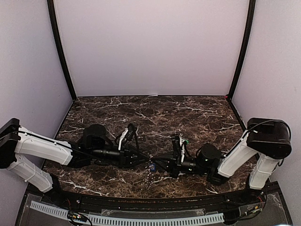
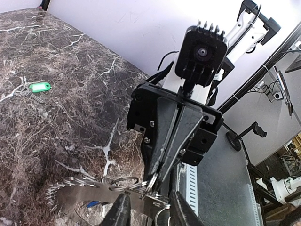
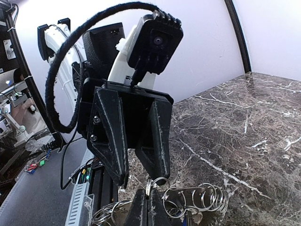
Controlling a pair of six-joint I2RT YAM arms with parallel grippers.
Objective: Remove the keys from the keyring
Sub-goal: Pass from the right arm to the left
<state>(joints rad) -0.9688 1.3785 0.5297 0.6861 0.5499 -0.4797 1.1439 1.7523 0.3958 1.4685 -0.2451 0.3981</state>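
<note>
The keyring (image 2: 84, 194), a flat grey toothed plate strung with several wire split rings, hangs between my two grippers above the marble table's near middle (image 1: 151, 164). My right gripper (image 3: 149, 194) is shut, pinching one small split ring at its tips; in the left wrist view its tips (image 2: 156, 177) come down onto the rings. My left gripper (image 2: 149, 198) is open, fingers (image 2: 120, 212) straddling the plate's band. A blue key (image 1: 152, 165) dangles from the keyring. The green key (image 2: 39, 86) lies loose on the table, away from both grippers.
A white slotted cable tray (image 1: 127, 219) and a grey metal shelf (image 2: 221, 188) run along the near table edge below the arms. Pale walls with black corner posts (image 1: 61, 52) close in the back and sides.
</note>
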